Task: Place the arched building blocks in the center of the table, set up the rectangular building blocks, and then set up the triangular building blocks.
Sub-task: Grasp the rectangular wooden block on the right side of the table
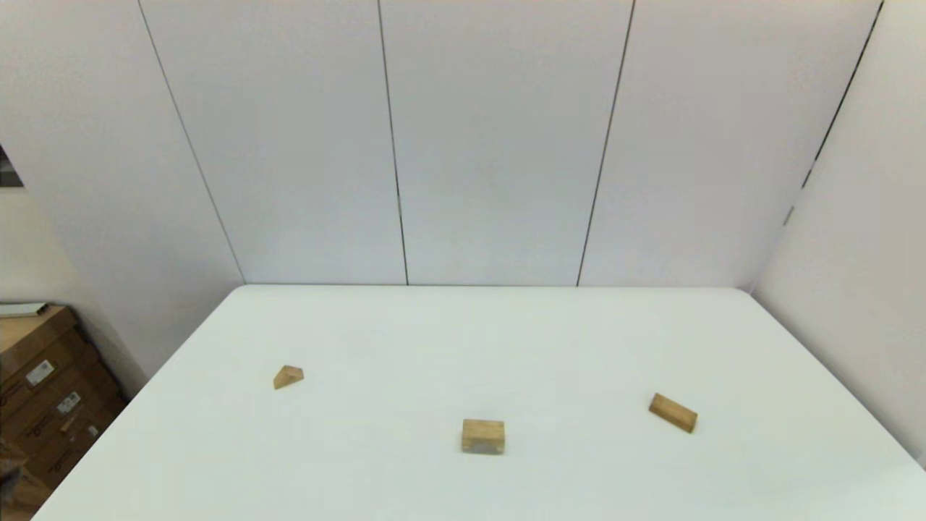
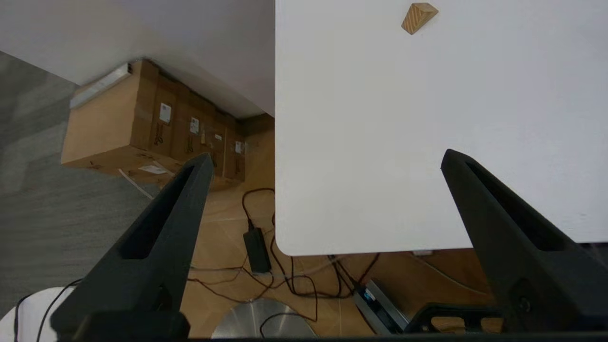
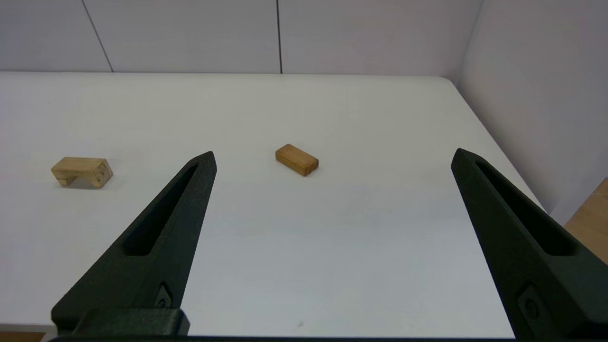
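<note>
Arched block — short, chunky, light tan, lying on the table near the middle of its width and toward the robot's edge, its paler hollow facing down and toward the robot; nothing touches it. Rectangular block — plain solid brick, lying flat and turned at an angle, well apart from the arch on the robot's right. Triangular block — smallest piece, a wedge resting on one face, well apart on the robot's left and a little farther back. All three lie separate on the white top, none stacked. Left gripper: fingers spread wide with nothing between them, held off the table's near left corner, above the floor, with the wedge far ahead of it. Right gripper: likewise spread wide and empty, held over the near right part of the table, the brick ahead between its fingers' lines and the arch off to one side. Cardboard boxes stand on the floor beyond the table's left edge; cables lie under that corner.
</note>
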Controlling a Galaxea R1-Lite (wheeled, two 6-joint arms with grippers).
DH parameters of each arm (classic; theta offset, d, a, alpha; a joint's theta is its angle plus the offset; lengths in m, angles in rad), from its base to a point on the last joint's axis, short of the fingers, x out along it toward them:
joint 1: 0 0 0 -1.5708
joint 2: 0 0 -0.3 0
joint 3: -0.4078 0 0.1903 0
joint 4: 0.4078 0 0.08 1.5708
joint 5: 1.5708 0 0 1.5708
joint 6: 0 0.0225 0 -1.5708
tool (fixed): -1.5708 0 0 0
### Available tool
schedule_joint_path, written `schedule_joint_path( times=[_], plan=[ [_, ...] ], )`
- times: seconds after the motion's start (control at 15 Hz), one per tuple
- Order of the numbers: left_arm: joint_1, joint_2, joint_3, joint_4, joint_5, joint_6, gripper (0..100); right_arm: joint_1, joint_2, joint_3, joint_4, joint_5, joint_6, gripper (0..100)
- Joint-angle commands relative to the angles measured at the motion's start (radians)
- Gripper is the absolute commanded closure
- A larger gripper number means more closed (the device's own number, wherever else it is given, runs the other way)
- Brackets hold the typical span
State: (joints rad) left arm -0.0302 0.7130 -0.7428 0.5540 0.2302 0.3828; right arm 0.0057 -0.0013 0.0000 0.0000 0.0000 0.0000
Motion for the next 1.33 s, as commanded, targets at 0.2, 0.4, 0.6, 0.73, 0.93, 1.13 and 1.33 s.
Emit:
schedule_joint_path(
  times=[0.2, 0.4, 0.6, 0.73, 0.93, 1.13, 1.33],
  plan=[
    [0.001, -0.241, 0.252, -0.098, 0.001, 0.016, 0, 0.0, 0.0, 0.0, 0.0, 0.0, 0.0, 0],
    [0.0, -0.313, 0.335, -0.189, -0.002, 0.018, 0, 0.0, 0.0, 0.0, 0.0, 0.0, 0.0, 0],
    [0.0, -0.386, 0.393, -0.204, -0.029, 0.018, 0, 0.0, 0.0, 0.0, 0.0, 0.0, 0.0, 0],
    [0.001, -0.443, 0.424, -0.203, -0.031, 0.013, 0, 0.0, 0.0, 0.0, 0.0, 0.0, 0.0, 0],
    [0.006, -0.515, 0.485, -0.223, -0.031, -0.007, 0, 0.0, 0.0, 0.0, 0.0, 0.0, 0.0, 0],
    [0.015, -0.566, 0.609, -0.399, -0.034, -0.021, 0, 0.0, 0.0, 0.002, 0.0, 0.0, 0.0, 0],
    [0.016, -0.613, 0.665, -0.47, -0.042, -0.033, 0, 0.0, 0.0, 0.0, 0.0, 0.0, 0.0, 0]
  ],
)
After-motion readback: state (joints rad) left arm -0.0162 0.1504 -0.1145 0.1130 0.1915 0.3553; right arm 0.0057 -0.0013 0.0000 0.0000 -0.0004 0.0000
